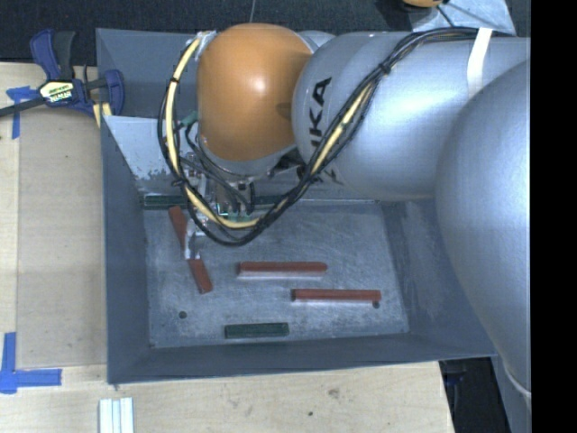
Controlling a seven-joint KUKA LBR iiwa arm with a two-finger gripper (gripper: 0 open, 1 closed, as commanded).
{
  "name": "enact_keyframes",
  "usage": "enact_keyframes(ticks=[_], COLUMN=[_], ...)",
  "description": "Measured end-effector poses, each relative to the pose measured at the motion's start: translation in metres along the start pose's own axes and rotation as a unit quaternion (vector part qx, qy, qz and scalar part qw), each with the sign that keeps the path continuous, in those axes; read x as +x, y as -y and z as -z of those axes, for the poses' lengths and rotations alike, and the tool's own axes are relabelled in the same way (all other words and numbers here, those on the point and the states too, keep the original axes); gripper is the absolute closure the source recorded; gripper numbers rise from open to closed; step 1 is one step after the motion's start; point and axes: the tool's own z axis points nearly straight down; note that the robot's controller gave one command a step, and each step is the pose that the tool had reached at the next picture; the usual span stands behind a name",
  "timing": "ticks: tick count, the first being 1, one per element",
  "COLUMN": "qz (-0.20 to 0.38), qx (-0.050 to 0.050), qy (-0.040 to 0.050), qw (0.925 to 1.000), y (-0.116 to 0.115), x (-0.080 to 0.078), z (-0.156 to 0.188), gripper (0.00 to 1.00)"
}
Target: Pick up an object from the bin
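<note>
Hand [191, 244], low in the grey bin [126, 269] beneath the arm's orange cover, hangs left of the upper long red-brown stick [281, 268]; whether it is wide or narrow cannot be told. A short red-brown stick [201, 276] lies just under the hand, also left of that long stick. A second long stick [335, 295] lies just in front and right of the long stick, and a dark green bar [257, 330] further in front.

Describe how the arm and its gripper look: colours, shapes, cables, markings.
The arm is built of fat, rounded silver-grey links, with black KUKA lettering on one. A glossy orange dome cover caps the wrist. Yellow and black cables loop round the cover and run back along the arm. Beneath the cover the gripper is a dark metal assembly.
</note>
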Motion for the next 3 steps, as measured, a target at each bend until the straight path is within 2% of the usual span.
enact_keyframes(ticks=[1,2,3], qz=[0.039,0.073,0.03], qx=[-0.001,0.0,-0.003], qy=[0.0035,0.0018,0.0112], qw=[0.9992,0.9973,0.9995], y=[0.008,0.032,0.074], x=[0.008,0.012,0.001], z=[-0.022,-0.091,-0.129], gripper=[0.0,0.0,1.0])
